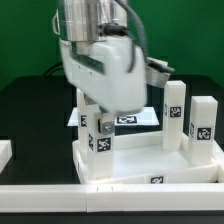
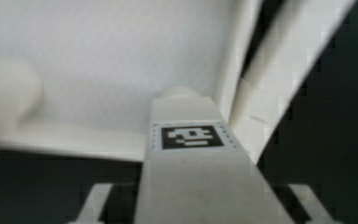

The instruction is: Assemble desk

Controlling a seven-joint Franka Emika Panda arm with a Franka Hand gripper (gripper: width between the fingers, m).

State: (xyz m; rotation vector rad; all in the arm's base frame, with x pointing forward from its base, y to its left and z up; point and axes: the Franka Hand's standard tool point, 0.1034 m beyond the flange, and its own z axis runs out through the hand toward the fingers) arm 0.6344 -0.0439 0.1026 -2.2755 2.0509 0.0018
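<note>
- The end effector [image 1: 98,128] is clamped on 1 white leg [image 1: 100,130], held upright on the tabletop [image 1: 150,160] at its 9 o'clock corner in the exterior view.
- 2 more legs [image 1: 175,112] stand at 3 o'clock.
- In the wrist view the tagged leg [image 2: 194,140] stands in the tabletop's rimmed corner.
- Looks like light, stiff, smooth plastic; a grip on the flat sides, high up, seems best.

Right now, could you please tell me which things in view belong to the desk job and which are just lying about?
Belonging to the job:
large white rimmed plastic tabletop
short white tagged leg in the pincer
three other white tagged legs standing upright

Just lying about:
flat white marker board
white border rail
</note>
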